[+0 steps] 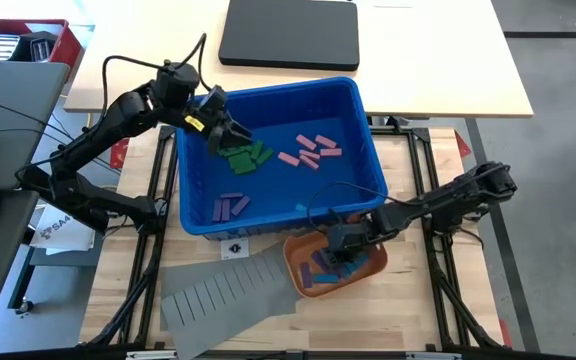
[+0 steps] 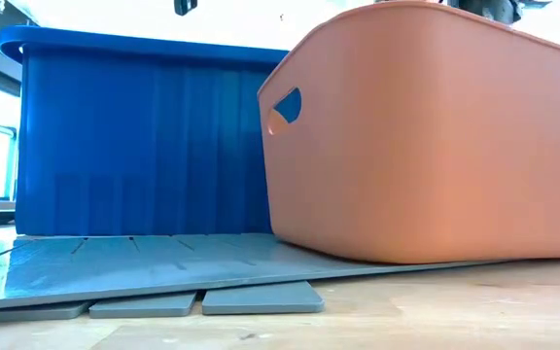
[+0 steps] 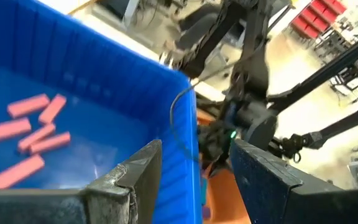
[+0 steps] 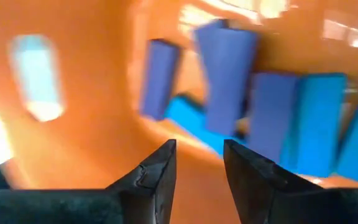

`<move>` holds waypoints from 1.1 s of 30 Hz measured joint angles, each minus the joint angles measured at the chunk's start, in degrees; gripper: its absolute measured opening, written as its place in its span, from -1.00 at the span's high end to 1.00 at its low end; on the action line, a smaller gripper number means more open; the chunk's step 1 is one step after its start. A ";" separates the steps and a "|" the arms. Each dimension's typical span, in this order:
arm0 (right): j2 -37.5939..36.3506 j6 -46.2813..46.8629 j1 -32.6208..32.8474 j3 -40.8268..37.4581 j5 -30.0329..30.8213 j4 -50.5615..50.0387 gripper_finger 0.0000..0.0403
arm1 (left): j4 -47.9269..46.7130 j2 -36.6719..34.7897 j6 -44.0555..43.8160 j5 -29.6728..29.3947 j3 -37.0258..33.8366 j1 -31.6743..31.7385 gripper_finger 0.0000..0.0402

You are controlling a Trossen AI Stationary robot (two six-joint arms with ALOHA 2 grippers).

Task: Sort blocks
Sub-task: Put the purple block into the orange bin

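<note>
While right gripper (image 4: 199, 163) hangs inside the orange tub (image 1: 300, 250), jaws narrowly parted and empty, purple blocks (image 4: 227, 74) and light-blue blocks (image 4: 319, 118) lie just beyond its tips.
Left gripper (image 1: 230, 137) sits over the blue bin (image 1: 268, 92), jaws apart, nothing held, right above green blocks (image 1: 245, 156); pink blocks (image 1: 310, 150) nearby, more purple blocks (image 1: 230, 206) near the bin's front wall.
</note>
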 joint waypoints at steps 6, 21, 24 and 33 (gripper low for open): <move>-2.80 -4.64 0.49 8.96 -1.45 -3.30 0.37 | -11.17 0.44 4.94 -0.11 0.00 -0.38 0.09; -5.98 -41.55 -10.79 34.88 13.49 -12.10 0.36 | -39.80 25.40 18.66 -27.61 -1.40 -9.03 0.09; -6.01 -43.56 -13.03 36.84 13.63 -12.72 0.36 | -44.29 31.70 20.96 -28.86 -1.47 -9.09 0.09; -5.96 -46.16 -15.04 38.03 13.03 -16.95 0.36 | -35.65 39.14 21.25 -31.84 -6.36 -8.63 0.09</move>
